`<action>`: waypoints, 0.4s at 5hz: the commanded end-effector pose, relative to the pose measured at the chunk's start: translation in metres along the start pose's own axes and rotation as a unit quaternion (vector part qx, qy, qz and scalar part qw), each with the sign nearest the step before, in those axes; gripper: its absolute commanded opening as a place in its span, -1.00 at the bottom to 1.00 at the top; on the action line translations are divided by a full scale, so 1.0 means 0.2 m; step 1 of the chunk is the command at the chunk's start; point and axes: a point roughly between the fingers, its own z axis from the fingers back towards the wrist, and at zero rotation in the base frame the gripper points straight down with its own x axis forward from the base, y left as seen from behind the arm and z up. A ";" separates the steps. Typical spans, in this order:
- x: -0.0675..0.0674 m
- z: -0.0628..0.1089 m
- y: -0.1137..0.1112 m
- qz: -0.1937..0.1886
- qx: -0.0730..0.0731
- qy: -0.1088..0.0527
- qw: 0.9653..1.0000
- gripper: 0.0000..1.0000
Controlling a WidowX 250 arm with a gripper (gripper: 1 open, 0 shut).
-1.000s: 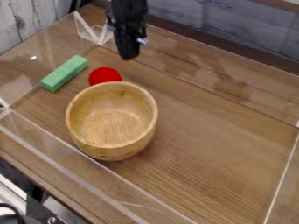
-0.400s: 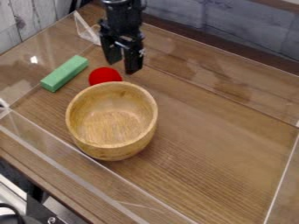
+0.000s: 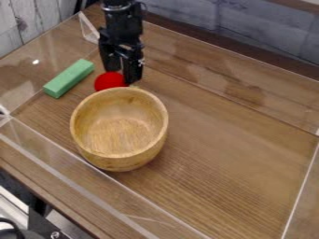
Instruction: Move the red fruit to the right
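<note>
The red fruit (image 3: 108,82) lies on the wooden table just behind the far rim of the wooden bowl (image 3: 118,128), partly covered by the gripper. My black gripper (image 3: 119,66) points straight down right over the fruit, its jaws open, with one finger to the fruit's left and one to its right. The fingertips (image 3: 132,70) reach down to about the fruit's top. Nothing is held. The fruit's green stem tip is not visible.
A green rectangular block (image 3: 69,77) lies to the left of the fruit. A clear low wall (image 3: 50,163) borders the table around the work area. Open wooden tabletop (image 3: 237,140) stretches to the right of the bowl.
The gripper went from shut to open. It moved left and down, from beside the fruit's upper right to directly over it. Fruit, bowl and block stayed put.
</note>
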 end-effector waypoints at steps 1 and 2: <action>0.02 0.09 0.07 0.011 0.022 -0.025 0.999 -1.00; 0.03 0.21 0.05 0.030 0.022 -0.042 0.998 -1.00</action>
